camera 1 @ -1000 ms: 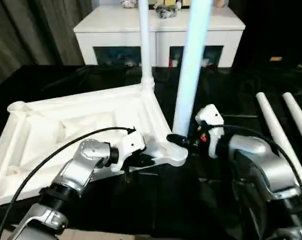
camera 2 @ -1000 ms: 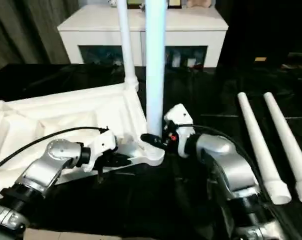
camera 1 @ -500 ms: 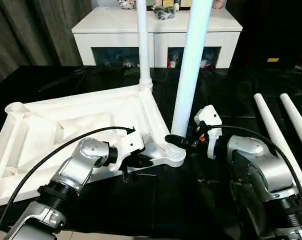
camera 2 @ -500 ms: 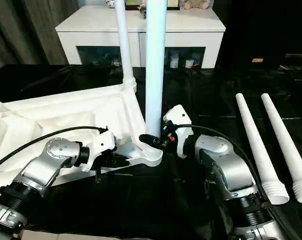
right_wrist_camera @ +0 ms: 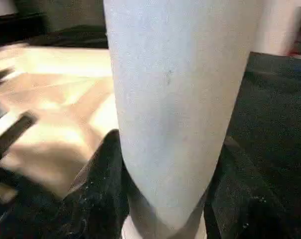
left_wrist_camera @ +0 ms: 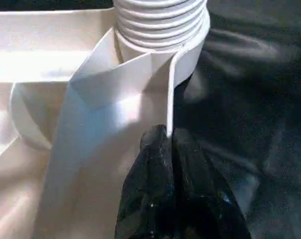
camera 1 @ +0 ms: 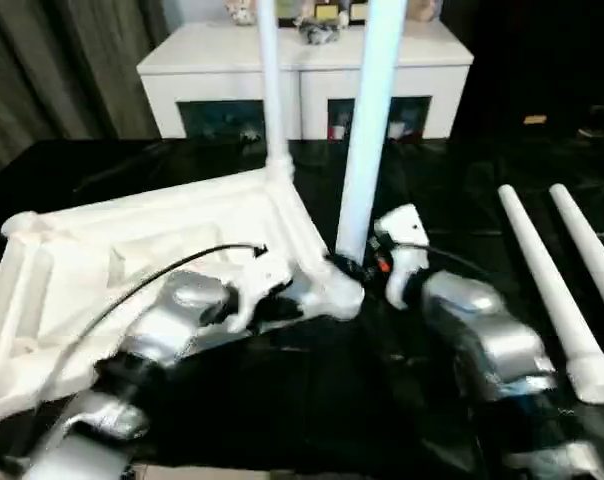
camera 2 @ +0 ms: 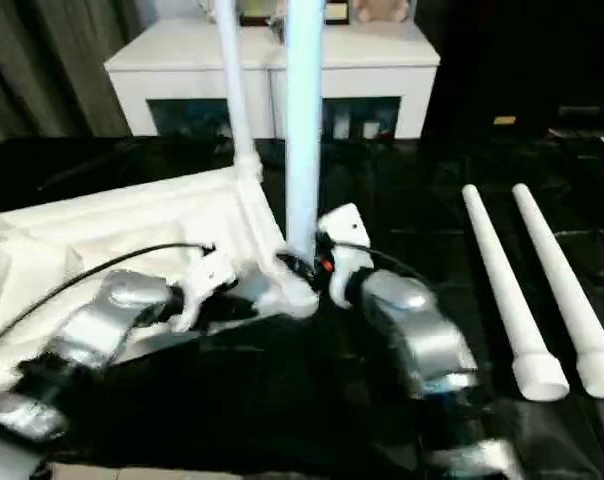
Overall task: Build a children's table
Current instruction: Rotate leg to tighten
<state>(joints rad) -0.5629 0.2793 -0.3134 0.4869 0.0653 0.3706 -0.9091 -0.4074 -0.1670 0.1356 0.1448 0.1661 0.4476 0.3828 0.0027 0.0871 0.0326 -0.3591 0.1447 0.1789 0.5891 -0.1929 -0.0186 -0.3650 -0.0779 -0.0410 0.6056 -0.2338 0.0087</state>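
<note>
On your left, the tabletop (camera 1: 132,250) lies underside up on the black bench (camera 1: 312,400), with one leg (camera 1: 270,100) already standing in its far corner socket. Your left gripper (left_wrist_camera: 168,149) has its jaws pinched together on the thin rim of the tabletop just beside the near corner socket (camera 1: 342,297), so treat that arm as the anchor: keep it low, with the silver forearm reaching in from the bench's near edge and the wrist turned inward along the rim, and do not let the slab slide or lift. In the middle, the second leg (camera 1: 365,130) stands upright in that near socket, its ribbed foot looking nearly seated in the left wrist view. Your right gripper (camera 1: 354,266) has its jaws clamped around the base of this leg, just above the socket, the forearm coming in from the right with the wrist bent toward the leg. To finish the step well, you would press straight down along the leg's axis and keep it vertical; any sideways lean will probably bind the ribs or tip the tabletop against your left hold. Further right, two spare legs (camera 1: 542,280) lie side by side on the bench, well apart from the tabletop, waiting for the remaining sockets.
</note>
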